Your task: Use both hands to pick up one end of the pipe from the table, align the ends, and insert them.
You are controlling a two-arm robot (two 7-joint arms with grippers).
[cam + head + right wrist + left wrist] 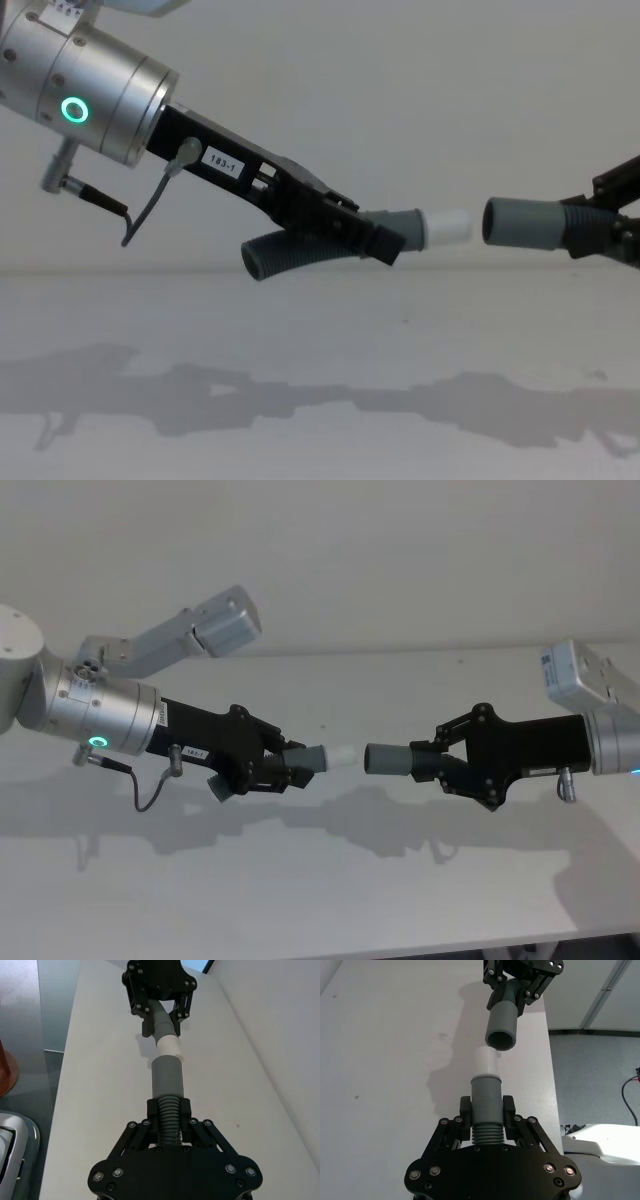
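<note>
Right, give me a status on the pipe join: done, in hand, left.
Done: both pieces are off the table. The left gripper is shut on the piece with the white plug tip; the right gripper is shut on the piece with the grey open collar. In hand: the ends face each other, a small gap between. Left: fine alignment, then pushing the tip in.

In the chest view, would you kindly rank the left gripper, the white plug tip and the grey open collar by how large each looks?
1. Left gripper, by far the largest, though it is also nearest the camera.
2. Grey open collar, held by the right gripper.
3. White plug tip, somewhat smaller than the collar.
</note>
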